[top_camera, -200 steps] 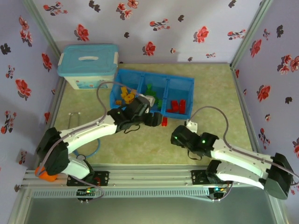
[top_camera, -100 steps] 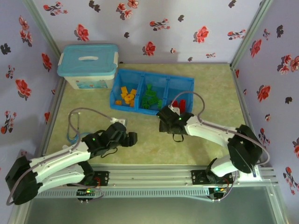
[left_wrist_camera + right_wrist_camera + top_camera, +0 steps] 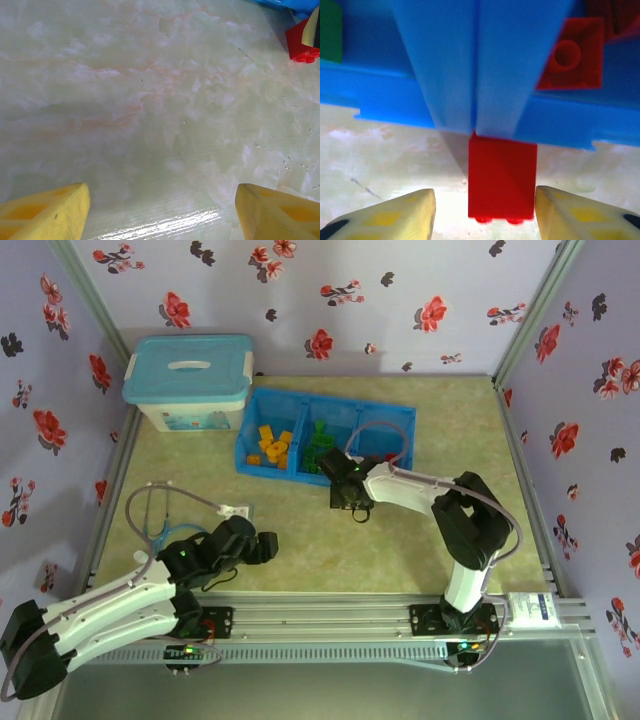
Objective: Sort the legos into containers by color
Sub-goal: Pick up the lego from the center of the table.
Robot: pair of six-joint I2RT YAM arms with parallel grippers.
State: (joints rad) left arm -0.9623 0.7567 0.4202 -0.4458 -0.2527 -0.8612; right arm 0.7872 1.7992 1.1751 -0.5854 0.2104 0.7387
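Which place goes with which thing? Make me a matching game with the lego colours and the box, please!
Things:
1. orange-yellow legos
2. green legos
3. loose red lego
4. lidded box

Places:
A. on the table, between the fingers of the right gripper
B. left compartment of the blue tray
C. back left of the table, beside the tray
D. middle compartment of the tray

Pairs: 1-B, 2-D, 3-A, 4-C
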